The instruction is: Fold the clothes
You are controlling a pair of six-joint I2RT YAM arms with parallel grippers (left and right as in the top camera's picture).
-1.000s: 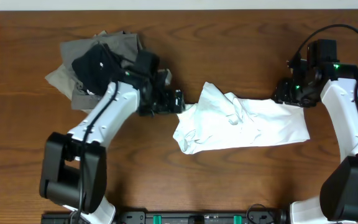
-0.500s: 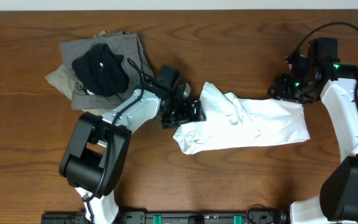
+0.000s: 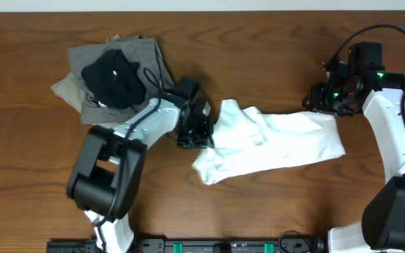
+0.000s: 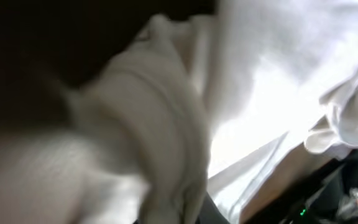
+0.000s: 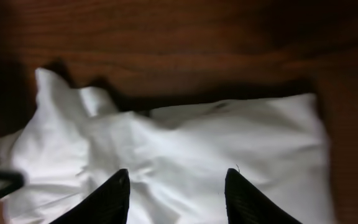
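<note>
The clothes, a plain white T-shirt (image 3: 280, 140), lie crumpled in a long strip across the middle of the table. My left gripper (image 3: 204, 132) is at the shirt's left end, shut on a bunch of its cloth. Blurred white cloth (image 4: 272, 81) fills the left wrist view and hides the fingers. My right gripper (image 3: 316, 104) hovers at the shirt's far right corner. In the right wrist view this gripper (image 5: 176, 173) is open, its two dark fingers spread over the white cloth (image 5: 229, 137), nothing between them.
A heap of grey-olive garments (image 3: 97, 56) with a small black garment (image 3: 111, 77) on top lies at the back left, just behind my left arm. Bare wooden table (image 3: 259, 56) surrounds the shirt. Black fixtures run along the front edge (image 3: 223, 246).
My left arm came down a little onto the shirt's left end and its gripper shut there; the shirt's left part shifted and bunched. The right gripper barely moved.
</note>
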